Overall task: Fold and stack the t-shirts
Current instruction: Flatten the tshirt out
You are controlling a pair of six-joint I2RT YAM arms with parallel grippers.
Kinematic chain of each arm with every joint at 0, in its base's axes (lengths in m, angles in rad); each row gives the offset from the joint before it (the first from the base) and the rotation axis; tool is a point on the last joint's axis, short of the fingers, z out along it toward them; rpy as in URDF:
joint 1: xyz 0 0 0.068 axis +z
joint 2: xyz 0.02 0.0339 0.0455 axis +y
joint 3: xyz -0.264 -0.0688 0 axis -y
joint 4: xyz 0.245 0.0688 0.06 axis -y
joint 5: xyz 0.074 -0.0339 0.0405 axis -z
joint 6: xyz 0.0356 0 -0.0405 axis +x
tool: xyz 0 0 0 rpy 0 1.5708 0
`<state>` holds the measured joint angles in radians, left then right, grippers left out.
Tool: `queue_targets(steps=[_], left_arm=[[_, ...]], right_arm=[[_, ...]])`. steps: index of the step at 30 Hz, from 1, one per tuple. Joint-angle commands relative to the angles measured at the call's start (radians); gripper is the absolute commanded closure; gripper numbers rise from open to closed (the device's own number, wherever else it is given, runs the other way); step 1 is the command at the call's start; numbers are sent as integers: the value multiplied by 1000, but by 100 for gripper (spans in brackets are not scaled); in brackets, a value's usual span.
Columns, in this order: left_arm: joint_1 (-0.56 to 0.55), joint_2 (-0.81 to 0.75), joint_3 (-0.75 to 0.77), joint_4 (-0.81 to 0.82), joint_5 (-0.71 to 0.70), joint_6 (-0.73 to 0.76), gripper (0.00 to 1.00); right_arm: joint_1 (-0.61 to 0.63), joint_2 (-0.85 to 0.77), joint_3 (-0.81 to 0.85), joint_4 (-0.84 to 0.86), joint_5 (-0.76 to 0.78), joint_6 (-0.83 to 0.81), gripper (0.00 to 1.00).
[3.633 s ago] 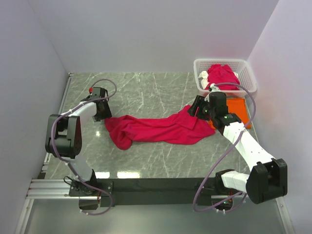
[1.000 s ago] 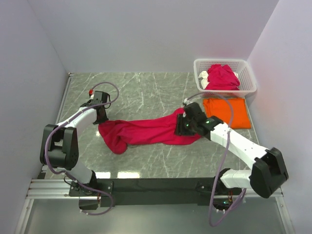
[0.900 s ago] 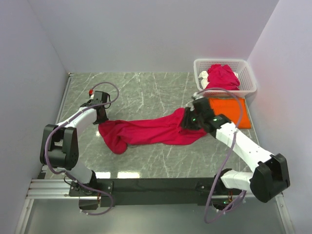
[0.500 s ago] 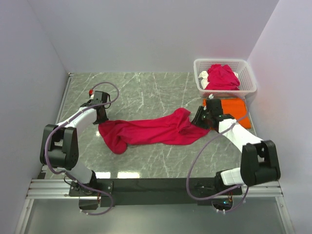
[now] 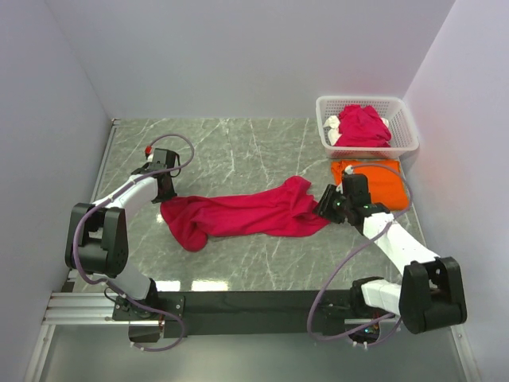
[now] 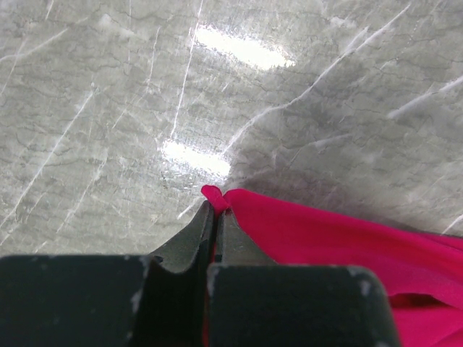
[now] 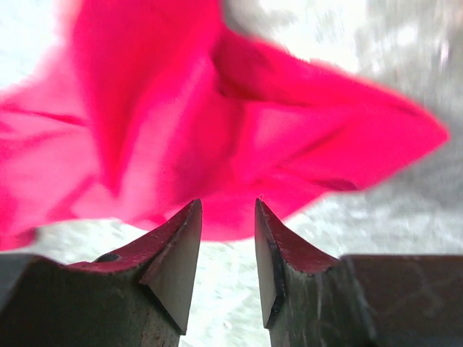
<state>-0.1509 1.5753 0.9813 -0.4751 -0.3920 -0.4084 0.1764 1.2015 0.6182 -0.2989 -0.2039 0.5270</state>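
A crimson t-shirt (image 5: 246,213) lies crumpled in a long strip across the middle of the table. My left gripper (image 5: 165,191) is shut on its left edge; the left wrist view shows the fingertips (image 6: 215,206) pinching a small fold of the crimson t-shirt (image 6: 325,231). At the strip's bunched right end, my right gripper (image 5: 326,205) stands open. In the right wrist view, the crimson t-shirt (image 7: 217,123) lies just beyond the right gripper (image 7: 228,210), with nothing between the fingers. An orange t-shirt (image 5: 380,181) lies flat behind the right arm.
A white lattice basket (image 5: 407,127) at the back right corner holds more crimson shirts (image 5: 362,123). Walls close in the table on the left, back and right. Bare marble lies behind and in front of the stretched shirt.
My right gripper has drawn back rightward from over the shirt to its right end, leaving that end bunched. The left gripper has stayed put, still pinching the cloth.
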Motion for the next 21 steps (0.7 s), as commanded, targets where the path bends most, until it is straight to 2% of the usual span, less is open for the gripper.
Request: queue_targets(steps=[1, 9, 11, 16, 21], left_arm=[[4, -23, 5, 13, -30, 5, 99], [4, -24, 2, 15, -30, 6, 99], [4, -23, 3, 15, -30, 6, 99], [4, -20, 5, 15, -30, 6, 99], [4, -18, 5, 15, -28, 8, 99]], right_arm=[[-37, -36, 35, 112, -20, 19, 57], [-71, 128, 48, 297, -135, 67, 55], [-72, 182, 60, 354, -176, 62, 50], [-68, 262, 86, 386, -241, 57, 46], [9, 282, 138, 342, -226, 31, 41]])
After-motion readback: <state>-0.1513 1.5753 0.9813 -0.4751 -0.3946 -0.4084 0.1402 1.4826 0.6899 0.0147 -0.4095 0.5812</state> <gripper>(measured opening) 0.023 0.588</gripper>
